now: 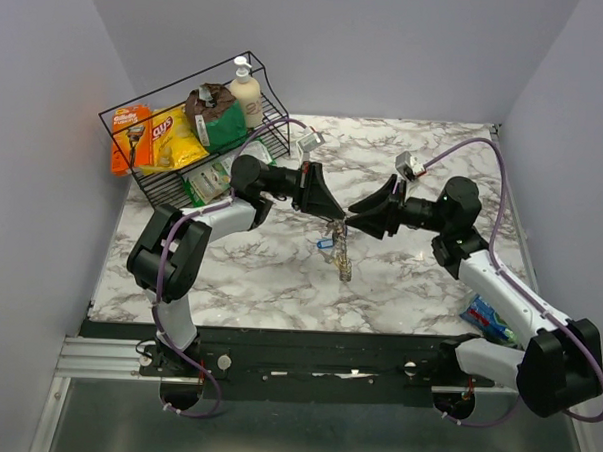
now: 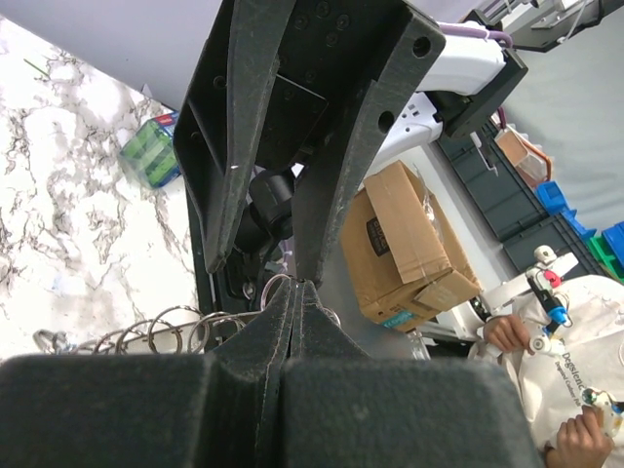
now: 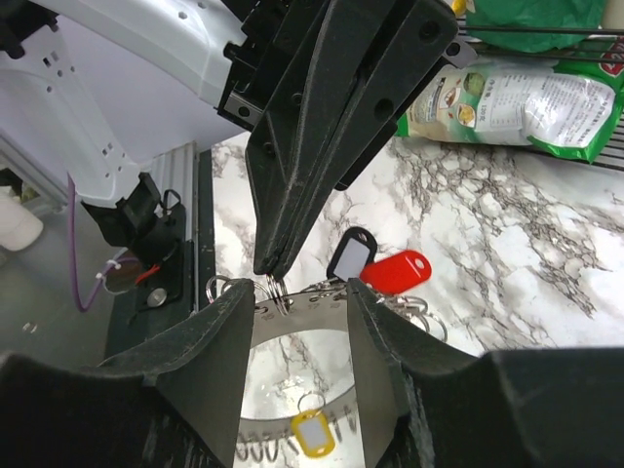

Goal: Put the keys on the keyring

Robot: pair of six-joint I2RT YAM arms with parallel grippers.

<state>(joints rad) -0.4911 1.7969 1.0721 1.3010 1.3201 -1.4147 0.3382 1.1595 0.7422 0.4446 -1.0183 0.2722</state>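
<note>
Pinching the keyring point(image 3: 275, 292) mid-frame, left end effector point(image 3: 269, 276) is clamped; right end effector point(image 3: 300, 304) gapes apart, and closing crooked could yank it loose.

One view overhead; both wrist views closely share the keyring point(image 3: 276, 295).

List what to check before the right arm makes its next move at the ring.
1. Left jaws shut on the keyring: ok.
2. Right jaws open, keyring lined up between them: ok.
3. Key held in the right jaws: not ok, they hold nothing.
4. Keys hanging clear of the table: cannot tell.
5. Keyring's split pried open: cannot tell.
</note>
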